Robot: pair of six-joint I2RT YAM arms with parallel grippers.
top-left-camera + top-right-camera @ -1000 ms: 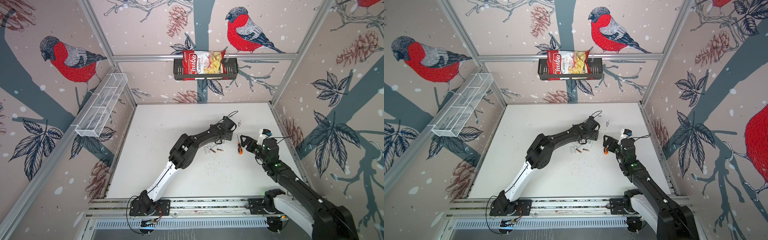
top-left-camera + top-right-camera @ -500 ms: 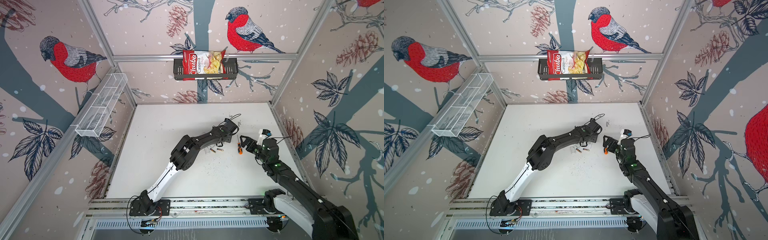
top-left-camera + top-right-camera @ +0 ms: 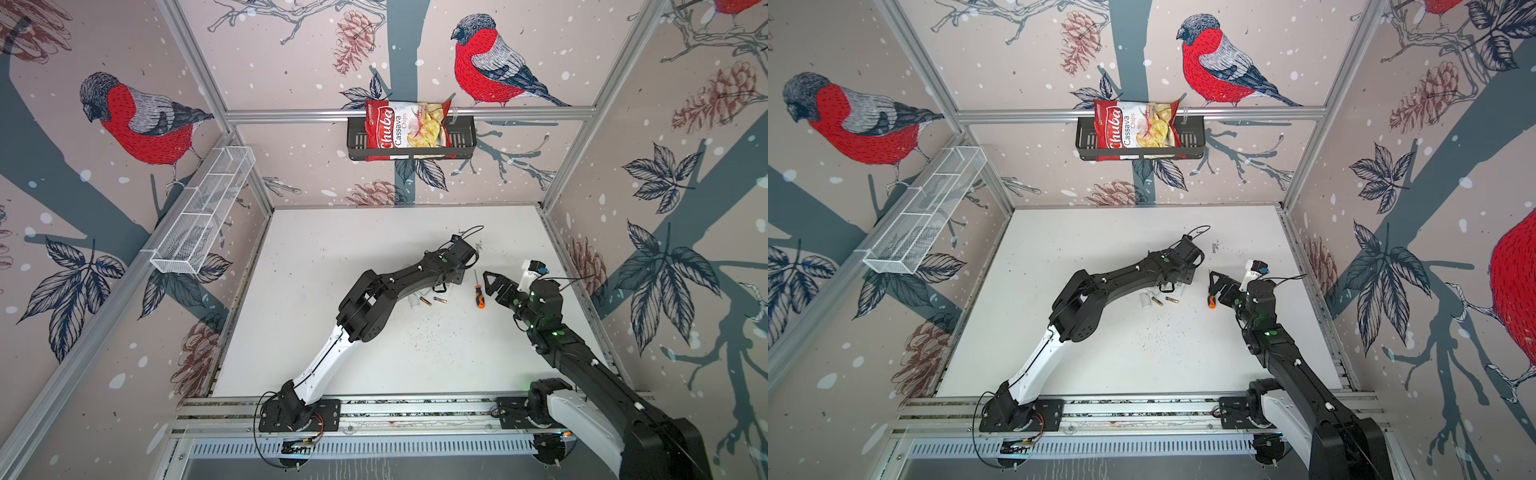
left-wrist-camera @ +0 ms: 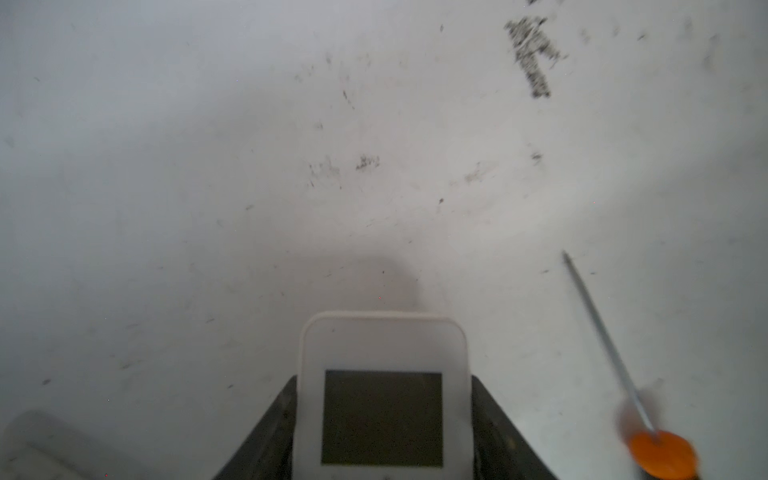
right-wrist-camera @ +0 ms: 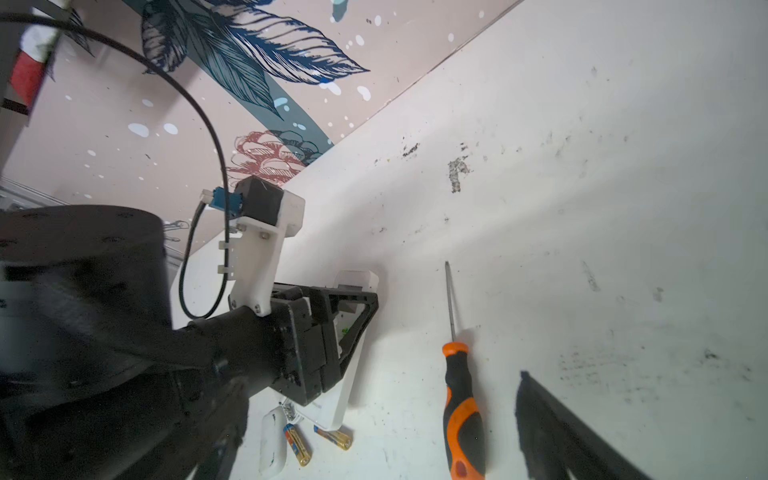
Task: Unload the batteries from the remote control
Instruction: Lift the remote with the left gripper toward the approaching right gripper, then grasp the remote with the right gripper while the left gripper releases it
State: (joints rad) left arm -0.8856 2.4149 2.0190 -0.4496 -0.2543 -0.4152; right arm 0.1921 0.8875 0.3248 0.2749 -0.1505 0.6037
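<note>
The white remote control [image 4: 382, 345] with a dark screen sits between the black fingers [image 4: 270, 432] of my left gripper [image 4: 382, 386], which press on both its sides. From the right wrist it shows as a white slab [image 5: 353, 357] tilted off the table in those jaws. Two batteries [image 5: 297, 444] [image 5: 334, 437], dark with gold ends, lie on the table by the remote's lower end, in both top views too [image 3: 424, 301] [image 3: 1172, 299]. My right gripper [image 3: 487, 283] hovers open beside the screwdriver, holding nothing.
An orange-and-black screwdriver [image 5: 461, 415] [image 3: 479, 293] lies between the two grippers. A small white battery cover [image 5: 272, 440] lies next to the batteries. A chip bag [image 3: 405, 124] sits in a black wall basket; a white wire shelf [image 3: 203, 212] hangs on the left wall.
My left gripper's jaws have narrowed onto the remote control and the wrist has shifted slightly. The right arm has stayed where it was.
</note>
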